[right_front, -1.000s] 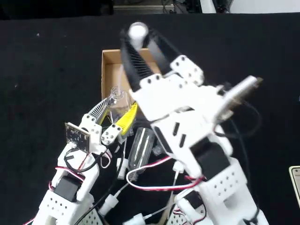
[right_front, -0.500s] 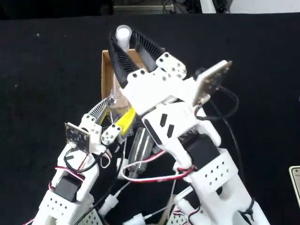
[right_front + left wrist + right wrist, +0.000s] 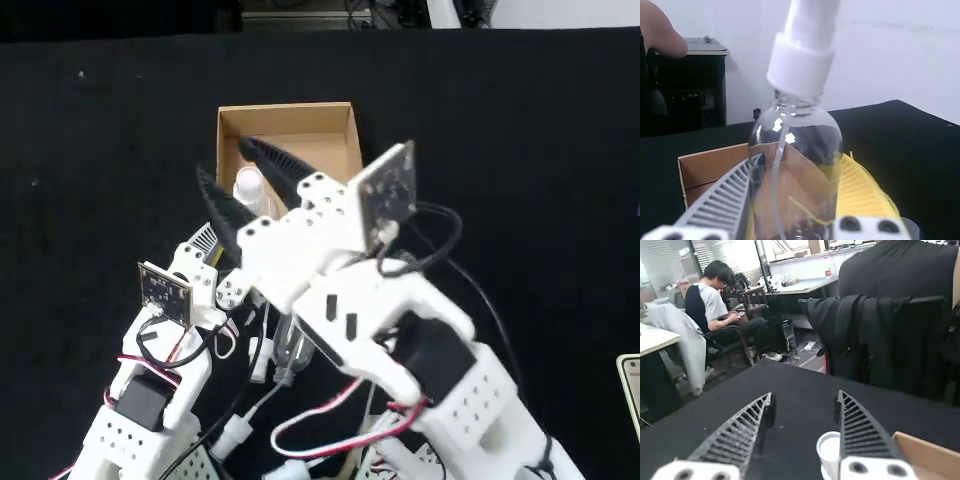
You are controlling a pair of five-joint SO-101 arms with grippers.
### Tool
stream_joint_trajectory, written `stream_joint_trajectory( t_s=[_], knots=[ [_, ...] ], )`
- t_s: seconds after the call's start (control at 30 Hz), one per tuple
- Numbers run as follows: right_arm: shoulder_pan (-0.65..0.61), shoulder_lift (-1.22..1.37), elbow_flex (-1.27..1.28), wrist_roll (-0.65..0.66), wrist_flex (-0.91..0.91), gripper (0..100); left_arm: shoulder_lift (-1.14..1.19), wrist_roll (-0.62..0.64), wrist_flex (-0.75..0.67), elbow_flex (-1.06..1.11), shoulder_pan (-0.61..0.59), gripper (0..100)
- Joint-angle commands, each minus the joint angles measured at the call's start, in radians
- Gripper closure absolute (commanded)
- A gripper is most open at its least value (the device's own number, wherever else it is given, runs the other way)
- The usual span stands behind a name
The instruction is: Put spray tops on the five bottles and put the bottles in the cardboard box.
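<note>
Risk: left claw (image 3: 790, 200) grips the clear plastic bottle (image 3: 800, 150) upright just beside the brown cardboard box (image 3: 290, 107), and the right claw (image 3: 805, 396), partly open and off-centre around the white spray top (image 3: 802, 60), may shove it crooked or tilt the bottle when closing.

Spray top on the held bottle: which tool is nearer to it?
Right. The right tool straddles the spray top; the left tool grips the bottle lower down.
</note>
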Motion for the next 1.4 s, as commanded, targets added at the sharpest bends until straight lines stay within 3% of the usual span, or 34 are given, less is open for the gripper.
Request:
stream_joint_trajectory(
  t_s=[0.0,0.1,0.23,0.4,0.57,0.73,1.13,1.37],
  knots=[
    [0.060,-0.087,-0.102,0.141,0.068,83.3,-0.011,-0.011,0.005,0.022,-0.048,95],
    [0.207,-0.131,-0.104,0.206,0.144,83.3,-0.012,-0.012,-0.005,0.022,-0.193,95],
    [0.393,-0.140,-0.002,0.143,0.199,83.3,-0.012,-0.005,-0.021,0.022,-0.354,95],
    [0.526,-0.148,0.295,0.068,0.087,83.3,-0.009,-0.005,-0.207,0.022,-0.621,95],
    [0.551,-0.148,0.522,0.066,-0.109,83.3,-0.009,-0.011,-0.296,0.022,-0.809,95],
    [0.554,-0.148,0.654,0.066,-0.235,83.3,0.038,-0.011,-0.341,0.022,-0.906,95],
    [0.554,-0.147,0.699,0.068,-0.262,83.3,0.715,-0.012,-0.948,-0.010,-1.015,95],
    [0.548,-0.148,0.725,0.068,-0.264,83.3,1.056,-0.012,-1.097,-0.099,-1.076,95]
  ],
)
